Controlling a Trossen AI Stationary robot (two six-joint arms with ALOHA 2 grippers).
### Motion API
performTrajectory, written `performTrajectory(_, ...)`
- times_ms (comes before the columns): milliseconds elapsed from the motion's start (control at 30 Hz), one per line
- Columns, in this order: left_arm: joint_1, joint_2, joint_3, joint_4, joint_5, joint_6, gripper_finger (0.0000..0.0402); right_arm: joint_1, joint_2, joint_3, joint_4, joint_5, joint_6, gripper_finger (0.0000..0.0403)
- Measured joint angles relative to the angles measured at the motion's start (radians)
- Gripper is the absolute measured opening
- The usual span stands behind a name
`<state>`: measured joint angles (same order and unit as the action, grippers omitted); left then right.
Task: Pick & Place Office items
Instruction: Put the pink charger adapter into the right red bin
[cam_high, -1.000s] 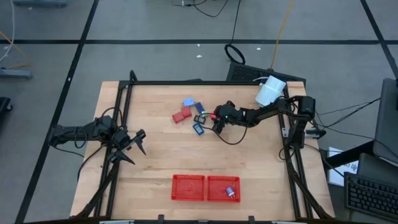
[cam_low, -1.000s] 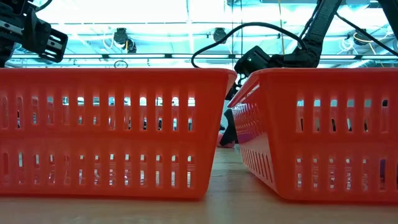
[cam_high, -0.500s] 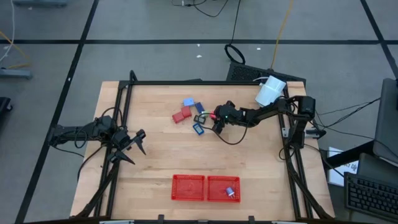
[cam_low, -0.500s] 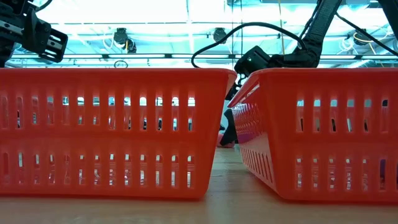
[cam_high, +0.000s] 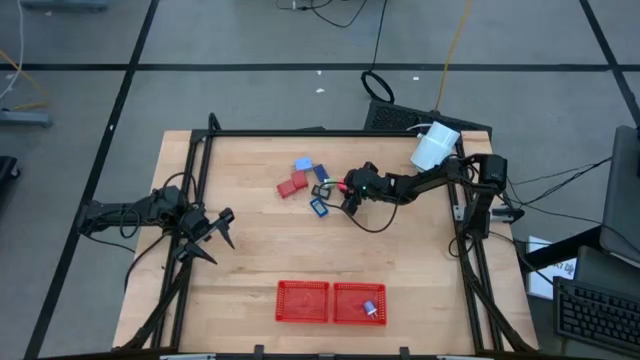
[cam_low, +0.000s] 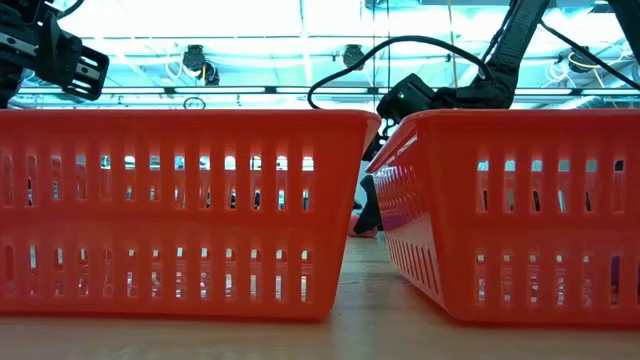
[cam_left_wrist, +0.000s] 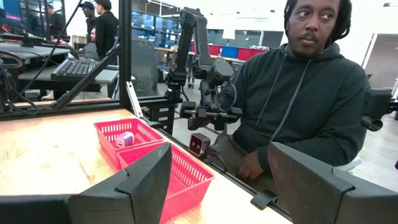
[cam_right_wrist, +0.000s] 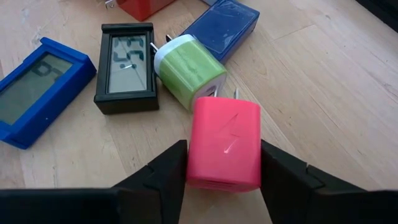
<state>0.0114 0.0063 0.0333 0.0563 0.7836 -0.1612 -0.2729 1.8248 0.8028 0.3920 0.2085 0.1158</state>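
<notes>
Your bench (cam_high: 260, 240) is pale wood inside a black frame, sitting on a grey floor (cam_high: 100, 40) crossed by dark lines, with cables trailing behind it. Off to the side you've got a keyboard (cam_high: 595, 320) on a desk. Bright ceiling lights (cam_low: 200, 20) glare overhead. A person in a dark hoodie (cam_left_wrist: 298, 106) sits beside the bench, and two more people (cam_left_wrist: 99, 25) stand farther back near desks.
</notes>
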Motion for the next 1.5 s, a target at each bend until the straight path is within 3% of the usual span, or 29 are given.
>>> performTrajectory(700, 0.0, 0.0, 0.0, 0.0, 0.0, 0.0, 0.0271, 0.0, -0.021, -0.001, -0.02, -0.002, -0.018, 0.0166)
performTrajectory(1067, 0.0, 0.0, 0.0, 0.0, 0.0, 0.0, 0.0271, 0.023, -0.134, -0.002, -0.118, -0.003, -0.036, 0.0166)
performTrajectory(1500, 0.0, 0.0, 0.0, 0.0, 0.0, 0.0, 0.0271, 0.138, -0.313, -0.001, -0.197, -0.002, -0.08, 0.0166)
